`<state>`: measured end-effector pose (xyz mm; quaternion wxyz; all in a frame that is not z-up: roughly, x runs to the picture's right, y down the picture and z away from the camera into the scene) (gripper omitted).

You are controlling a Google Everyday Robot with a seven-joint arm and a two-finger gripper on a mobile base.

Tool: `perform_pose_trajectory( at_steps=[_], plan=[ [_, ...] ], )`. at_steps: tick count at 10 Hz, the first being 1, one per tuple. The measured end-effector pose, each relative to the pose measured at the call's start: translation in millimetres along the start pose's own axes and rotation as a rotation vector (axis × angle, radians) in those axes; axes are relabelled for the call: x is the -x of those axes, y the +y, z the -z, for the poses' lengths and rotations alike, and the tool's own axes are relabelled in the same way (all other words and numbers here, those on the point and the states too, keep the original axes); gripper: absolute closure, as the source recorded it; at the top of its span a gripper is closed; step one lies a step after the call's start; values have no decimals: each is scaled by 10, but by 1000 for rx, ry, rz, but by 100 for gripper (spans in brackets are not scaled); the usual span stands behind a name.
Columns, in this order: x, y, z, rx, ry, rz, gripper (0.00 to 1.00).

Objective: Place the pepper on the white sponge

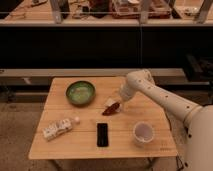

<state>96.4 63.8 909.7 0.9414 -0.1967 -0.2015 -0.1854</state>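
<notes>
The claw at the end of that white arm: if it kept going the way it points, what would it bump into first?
The claw points down and left at the red pepper, which seems to lie on the white sponge. It would likely meet the pepper first, then the wooden table; depth is hard to judge.

The white arm (165, 102) is seen extended from the near right of the scene toward the centre, its upper segment angled up and leftward to a rounded elbow joint (138, 80) at the far end of the reach. From that joint the wrist is bent downward and to the left. The gripper (118, 101) is held low, just left of the wrist, pointed down and leftward.
</notes>
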Motion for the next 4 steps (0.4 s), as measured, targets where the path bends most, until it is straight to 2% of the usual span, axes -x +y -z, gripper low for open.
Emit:
perform_pose_trajectory(
  at_steps=[2,4],
  plan=[
    [-54,-11,41,-4,6,-5,23],
    [-236,-14,133,-11,24,-27,23]
  ],
)
